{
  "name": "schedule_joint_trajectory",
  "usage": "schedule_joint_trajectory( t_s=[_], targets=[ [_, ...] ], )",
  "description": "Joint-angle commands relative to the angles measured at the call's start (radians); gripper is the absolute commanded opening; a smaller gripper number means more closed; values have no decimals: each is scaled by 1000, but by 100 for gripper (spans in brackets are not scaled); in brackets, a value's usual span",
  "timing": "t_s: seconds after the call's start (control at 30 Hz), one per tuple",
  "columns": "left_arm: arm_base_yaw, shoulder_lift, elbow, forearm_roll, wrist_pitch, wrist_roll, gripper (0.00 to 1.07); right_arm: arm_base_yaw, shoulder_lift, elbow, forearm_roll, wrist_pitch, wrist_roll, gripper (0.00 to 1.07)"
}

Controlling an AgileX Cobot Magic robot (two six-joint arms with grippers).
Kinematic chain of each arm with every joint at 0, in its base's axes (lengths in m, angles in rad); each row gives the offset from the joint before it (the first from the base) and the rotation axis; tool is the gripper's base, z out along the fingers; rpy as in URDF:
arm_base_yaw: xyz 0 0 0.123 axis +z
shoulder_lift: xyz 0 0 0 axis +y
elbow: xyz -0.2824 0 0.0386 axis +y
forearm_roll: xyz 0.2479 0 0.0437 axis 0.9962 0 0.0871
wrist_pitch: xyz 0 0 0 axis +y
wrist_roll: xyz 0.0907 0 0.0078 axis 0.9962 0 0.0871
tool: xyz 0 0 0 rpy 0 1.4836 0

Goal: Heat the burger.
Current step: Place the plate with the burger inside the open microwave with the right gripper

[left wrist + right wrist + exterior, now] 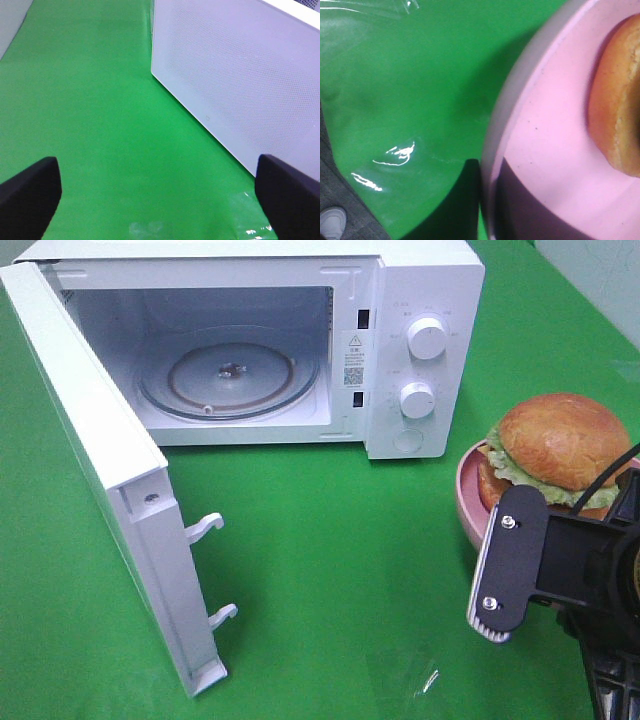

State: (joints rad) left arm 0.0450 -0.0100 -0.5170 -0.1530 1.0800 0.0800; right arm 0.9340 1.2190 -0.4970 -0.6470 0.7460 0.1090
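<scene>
Here, the burger (560, 445) sits on a pink plate (468, 502) on the green counter (330, 540), just beyond the right gripper (508, 575). The burger looks soft and loosely stacked, with a glossy bun that would likely slip or crush if pinched. The stiff plate rim seems the safer place to take hold, and the plate would need to be carried level so the layers do not slide.

The right arm reaches in low from the near edge. Its gripper is closed tight at the plate's rim, and whether it pinches the rim cannot be told. The open microwave (420, 300), with its door (100, 470) swung out and its glass turntable (230, 375) bare, stands well apart from that gripper. The left gripper (160, 200) hangs spread wide over bare counter, holding nothing, beside a white dotted panel of the microwave.
</scene>
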Motion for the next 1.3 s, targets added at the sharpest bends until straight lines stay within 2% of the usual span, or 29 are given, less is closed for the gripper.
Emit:
schedule_joint_trajectory(
  t_s=[0.03,1.3],
  targets=[
    [-3,-11,2,-4,-13,2,100,1,-9,0,-57,-28,-50,0],
    [-3,-11,2,-4,-13,2,100,1,-9,0,-103,-254,-397,0]
  ],
)
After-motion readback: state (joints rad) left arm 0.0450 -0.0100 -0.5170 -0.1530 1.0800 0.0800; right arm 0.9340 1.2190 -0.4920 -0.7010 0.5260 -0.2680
